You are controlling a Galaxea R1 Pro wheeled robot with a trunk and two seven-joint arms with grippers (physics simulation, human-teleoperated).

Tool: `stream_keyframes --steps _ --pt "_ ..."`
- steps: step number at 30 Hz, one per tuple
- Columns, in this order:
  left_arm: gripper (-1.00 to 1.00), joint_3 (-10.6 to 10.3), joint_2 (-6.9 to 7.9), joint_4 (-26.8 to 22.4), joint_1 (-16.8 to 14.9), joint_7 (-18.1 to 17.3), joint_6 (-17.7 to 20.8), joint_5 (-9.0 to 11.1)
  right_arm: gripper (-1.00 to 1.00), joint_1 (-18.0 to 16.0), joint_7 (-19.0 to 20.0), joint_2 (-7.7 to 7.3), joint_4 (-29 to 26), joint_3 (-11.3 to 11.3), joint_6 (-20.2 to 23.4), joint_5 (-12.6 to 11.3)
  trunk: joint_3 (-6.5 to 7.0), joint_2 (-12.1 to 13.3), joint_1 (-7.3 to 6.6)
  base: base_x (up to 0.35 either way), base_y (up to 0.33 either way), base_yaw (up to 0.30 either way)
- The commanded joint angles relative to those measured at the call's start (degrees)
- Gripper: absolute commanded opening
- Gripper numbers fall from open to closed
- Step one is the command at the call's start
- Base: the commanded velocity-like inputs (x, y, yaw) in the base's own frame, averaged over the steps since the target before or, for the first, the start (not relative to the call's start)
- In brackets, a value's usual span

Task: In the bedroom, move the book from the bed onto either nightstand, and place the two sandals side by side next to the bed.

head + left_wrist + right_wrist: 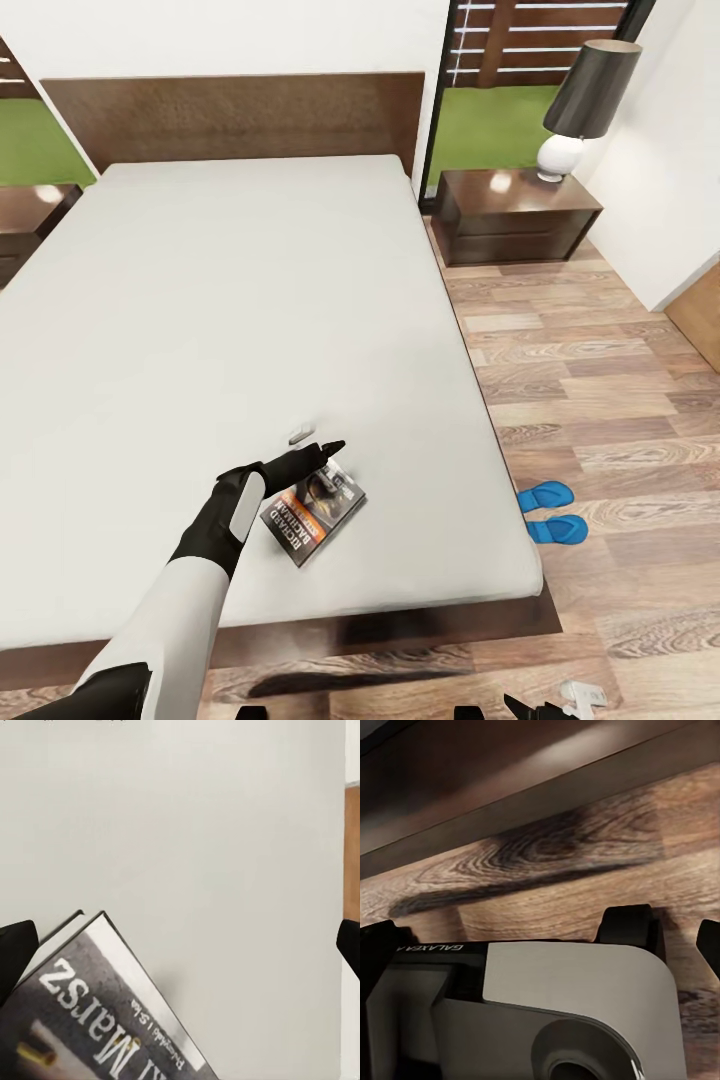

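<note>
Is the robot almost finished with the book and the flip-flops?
Not nearly. The book lies on the bed, with the left gripper right over it, open, not yet holding it. The sandals already lie side by side on the floor next to the bed, so that part looks done. Still left: grab the book and carry it to a nightstand.

White walls (250, 35) back the room; wood-plank floor (600, 380) runs right, a black-shaded lamp (585, 100) far right before a window (500, 90).

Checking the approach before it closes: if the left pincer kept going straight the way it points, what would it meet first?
Probably the book, just under the left pincer, or the mattress beyond it; depth is unclear.
</note>
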Motion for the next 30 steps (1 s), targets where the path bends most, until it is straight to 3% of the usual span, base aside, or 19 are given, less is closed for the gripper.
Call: stream_keyframes --steps 1,12,30 --pt "1.0 0.3 -0.07 0.0 0.0 -0.2 0.5 0.2 1.0 0.0 0.3 -0.01 0.1 -0.1 -0.1 -0.2 -0.03 0.0 0.0 0.0 0.0 0.0" --pt "1.0 0.3 -0.07 0.0 0.0 -0.2 0.4 0.3 1.0 0.0 0.3 0.0 0.1 -0.1 -0.1 -0.2 -0.03 0.0 0.0 -0.133 0.0 0.0" --pt "1.0 0.3 -0.07 0.0 0.1 -0.2 0.4 0.2 1.0 0.0 0.3 0.0 0.1 -0.1 -0.1 -0.2 -0.03 0.0 0.0 -0.022 0.0 0.0"
